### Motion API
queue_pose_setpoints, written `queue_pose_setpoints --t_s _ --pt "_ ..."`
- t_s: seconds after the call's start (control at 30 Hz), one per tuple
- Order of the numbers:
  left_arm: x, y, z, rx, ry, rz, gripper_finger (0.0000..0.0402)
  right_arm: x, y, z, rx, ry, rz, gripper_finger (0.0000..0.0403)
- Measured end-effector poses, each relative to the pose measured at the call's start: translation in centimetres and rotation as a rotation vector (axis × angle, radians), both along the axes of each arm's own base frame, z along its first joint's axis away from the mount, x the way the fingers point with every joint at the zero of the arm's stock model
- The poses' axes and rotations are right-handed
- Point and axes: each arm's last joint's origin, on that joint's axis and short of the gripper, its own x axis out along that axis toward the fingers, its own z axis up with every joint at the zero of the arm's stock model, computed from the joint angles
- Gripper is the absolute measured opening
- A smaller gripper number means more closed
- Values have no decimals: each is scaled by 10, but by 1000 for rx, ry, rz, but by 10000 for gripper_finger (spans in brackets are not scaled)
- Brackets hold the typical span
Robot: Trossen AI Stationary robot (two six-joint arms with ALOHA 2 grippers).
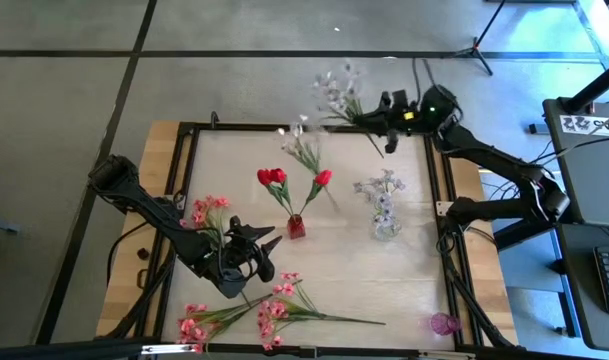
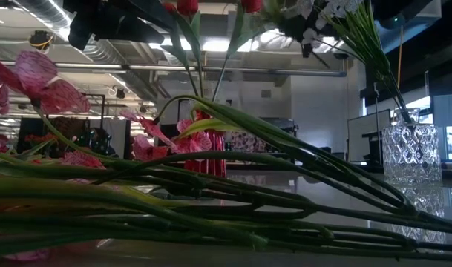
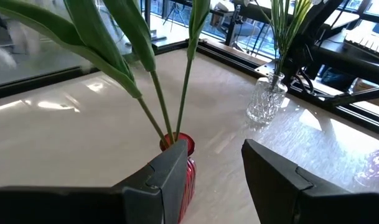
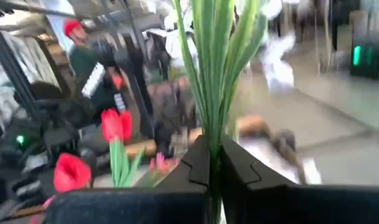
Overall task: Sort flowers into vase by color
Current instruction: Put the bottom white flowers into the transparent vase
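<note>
Pink sprays lie nearest the low camera along the table's front edge, stems running left to right. At the far edge, the right gripper is clamped on a white sprig, held roughly upright above the table, blossoms pointing up. By judgement, the sprig should be kept upright, stem down, and lowered slowly into the clear vase, sparing the white stems inside. Beside the red vase with 3 tulips, the left gripper waits, fingers apart.

A: What's on the pale, black-framed table?

B: A small red ribbed vase, a clear cut-glass vase, a little pink glass vase, loose pink blossom sprays.
</note>
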Motion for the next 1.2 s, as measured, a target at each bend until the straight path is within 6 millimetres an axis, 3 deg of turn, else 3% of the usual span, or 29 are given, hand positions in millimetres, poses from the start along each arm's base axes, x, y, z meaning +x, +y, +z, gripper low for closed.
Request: queue_pose_setpoints --t_s 0.17,0.37,0.5,0.8,1.03,1.13,1.2 --pt "0 0 0 -4 -3 2 151 -20 19 50 -220 -339 28 12" --pt "0 0 0 -10 -8 4 151 -21 19 43 -150 -257 40 11" --pt "0 0 0 -6 -4 4 151 -29 27 52 -169 -293 74 15" --pt "0 1 0 -3 -3 8 151 -77 76 80 -294 -409 169 9" --pt "4 8 0 15 -4 41 151 -114 129 60 -308 -570 240 7" --pt "6 13 0 19 -1 59 151 -121 140 38 -283 -618 249 6" --pt "8 16 0 19 -1 73 151 -115 141 16 -253 -596 240 6"
